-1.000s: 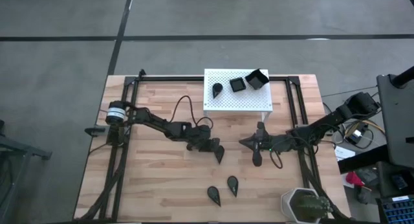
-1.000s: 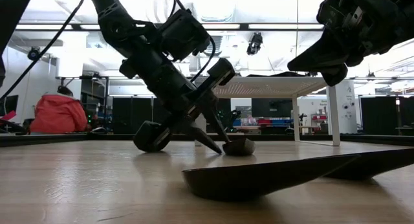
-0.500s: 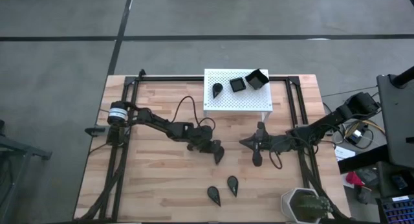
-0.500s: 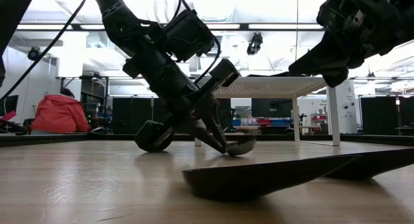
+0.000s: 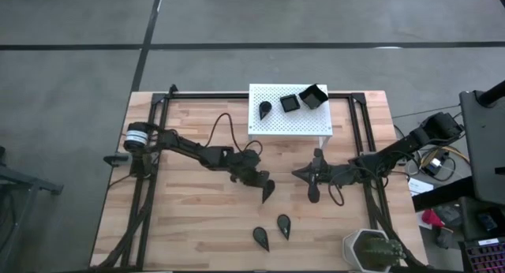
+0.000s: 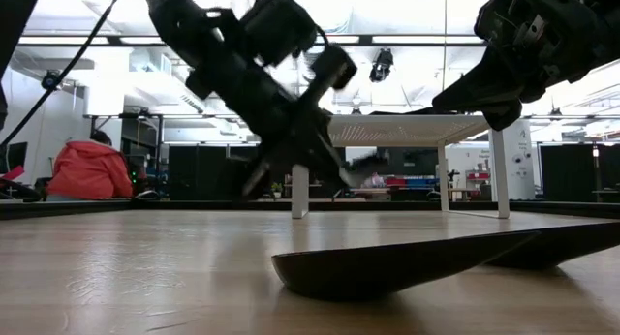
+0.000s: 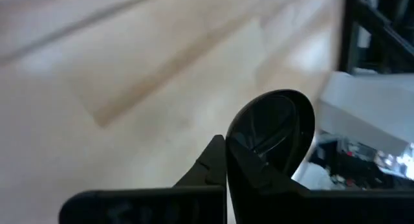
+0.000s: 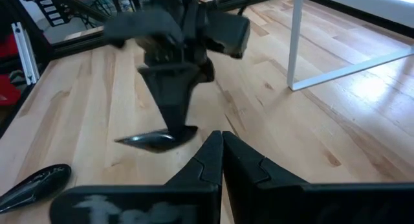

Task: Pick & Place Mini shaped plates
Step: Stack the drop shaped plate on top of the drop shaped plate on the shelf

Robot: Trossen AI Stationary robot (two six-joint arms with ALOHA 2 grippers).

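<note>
Left tool (image 5: 263, 185) clenched on a teardrop plate (image 5: 268, 190), lifted off the bench (image 5: 189, 218) just in front of the white stand (image 5: 289, 125). Carry it level, or the thin rim could slip. Right tool (image 5: 304, 175) clenched, empty, beside the stand.

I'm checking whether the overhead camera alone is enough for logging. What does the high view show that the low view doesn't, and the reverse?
Only the high view shows the three plates on top of the white stand: a teardrop plate and two square plates, plus the potted plant at the table corner. Only the low view shows that the left tool's plate hangs clear above the wood, and a person in red in the room behind. Both show the left tool shut on a teardrop plate, the right tool shut and empty, and the stand.
</note>
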